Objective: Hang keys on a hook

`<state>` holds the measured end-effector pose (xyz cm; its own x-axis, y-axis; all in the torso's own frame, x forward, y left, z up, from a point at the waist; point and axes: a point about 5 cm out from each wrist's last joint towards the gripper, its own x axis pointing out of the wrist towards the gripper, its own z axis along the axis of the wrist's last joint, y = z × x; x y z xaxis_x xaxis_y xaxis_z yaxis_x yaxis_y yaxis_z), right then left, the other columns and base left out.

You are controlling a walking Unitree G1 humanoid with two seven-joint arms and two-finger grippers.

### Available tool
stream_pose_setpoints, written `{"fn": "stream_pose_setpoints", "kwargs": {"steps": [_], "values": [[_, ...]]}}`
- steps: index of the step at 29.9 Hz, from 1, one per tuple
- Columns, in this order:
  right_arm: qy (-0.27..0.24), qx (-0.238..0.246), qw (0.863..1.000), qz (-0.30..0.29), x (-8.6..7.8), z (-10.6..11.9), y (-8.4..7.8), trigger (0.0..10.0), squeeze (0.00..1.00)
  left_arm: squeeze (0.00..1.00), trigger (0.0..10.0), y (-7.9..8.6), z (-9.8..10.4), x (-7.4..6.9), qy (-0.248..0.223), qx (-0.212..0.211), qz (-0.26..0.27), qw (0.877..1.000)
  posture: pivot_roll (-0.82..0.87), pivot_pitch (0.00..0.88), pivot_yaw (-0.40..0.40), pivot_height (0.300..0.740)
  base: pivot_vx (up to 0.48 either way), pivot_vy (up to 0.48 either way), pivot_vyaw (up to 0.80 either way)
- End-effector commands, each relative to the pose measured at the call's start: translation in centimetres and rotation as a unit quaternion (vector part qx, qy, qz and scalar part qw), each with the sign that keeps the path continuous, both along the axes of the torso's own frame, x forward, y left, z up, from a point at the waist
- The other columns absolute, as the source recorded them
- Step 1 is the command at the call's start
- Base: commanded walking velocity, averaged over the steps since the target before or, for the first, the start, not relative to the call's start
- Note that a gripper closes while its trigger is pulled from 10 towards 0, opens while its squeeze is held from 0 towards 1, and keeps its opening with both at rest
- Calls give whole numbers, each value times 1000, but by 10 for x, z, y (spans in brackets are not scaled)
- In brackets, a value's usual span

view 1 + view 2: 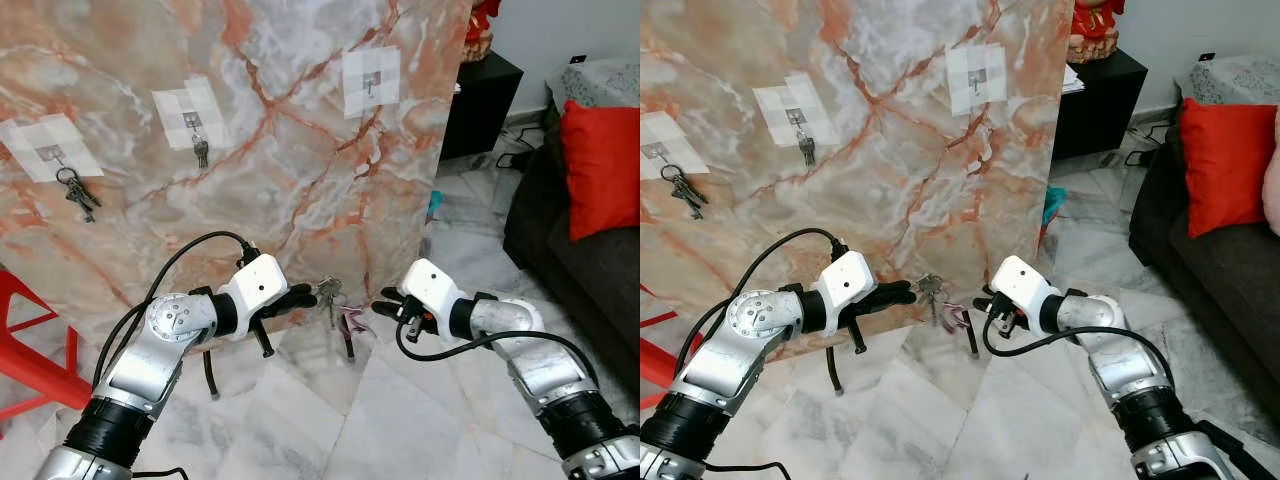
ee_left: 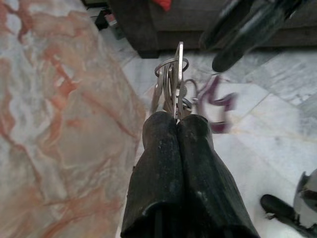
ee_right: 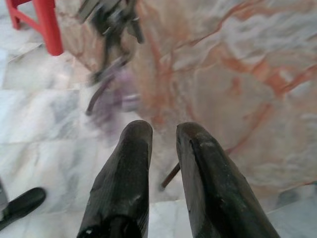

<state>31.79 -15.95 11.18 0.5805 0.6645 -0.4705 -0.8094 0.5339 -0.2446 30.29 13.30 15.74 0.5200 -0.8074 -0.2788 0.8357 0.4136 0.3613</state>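
Note:
My left gripper [image 1: 305,297] is shut on a bunch of keys [image 1: 328,291], low in front of the marble board [image 1: 300,170]. A purple tag [image 1: 352,322] dangles from the ring. In the left wrist view the keys [image 2: 171,82] stick out past the closed fingertips [image 2: 163,129]. My right gripper [image 1: 388,305] hovers just right of the bunch, open, with nothing between its fingers [image 3: 131,148]. Three hooks sit on white tape patches on the board. The right hook [image 1: 370,82] is bare. The middle hook holds a key [image 1: 200,151], and the left hook holds a key bunch [image 1: 78,192].
A red stool [image 1: 30,345] stands at the lower left against the board. A dark sofa [image 1: 560,260] with a red cushion [image 1: 603,165] is on the right, and a black cabinet [image 1: 480,95] stands behind the board's right edge. The floor is pale marble tile.

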Motion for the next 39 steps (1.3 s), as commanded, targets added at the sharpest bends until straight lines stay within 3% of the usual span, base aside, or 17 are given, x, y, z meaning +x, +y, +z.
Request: {"fn": "stream_pose_setpoints", "kwargs": {"steps": [1, 9, 18, 39], "values": [[7, 1, 1000, 12, -4, 0, 0, 10000, 0, 0, 10000, 1, 9, -1, -5, -1, -12, 1000, 83, 91, 52, 740, 0, 0, 0], [27, 6, 1000, 15, -10, -6, -12, 10000, 0, 0, 10000, -4, 17, -3, -5, 5, -35, 999, 83, 89, 52, 740, 0, 0, 0], [32, 61, 994, 81, -21, -3, 1, 10000, 0, 0, 10000, -9, 28, -5, -3, 5, -58, 998, 88, 72, 52, 740, 0, 0, 0], [56, 56, 988, 135, -30, -11, -3, 10000, 0, 0, 10000, -18, 39, -16, 11, 20, -114, 993, 92, 35, 51, 740, 0, 0, 0]]}}
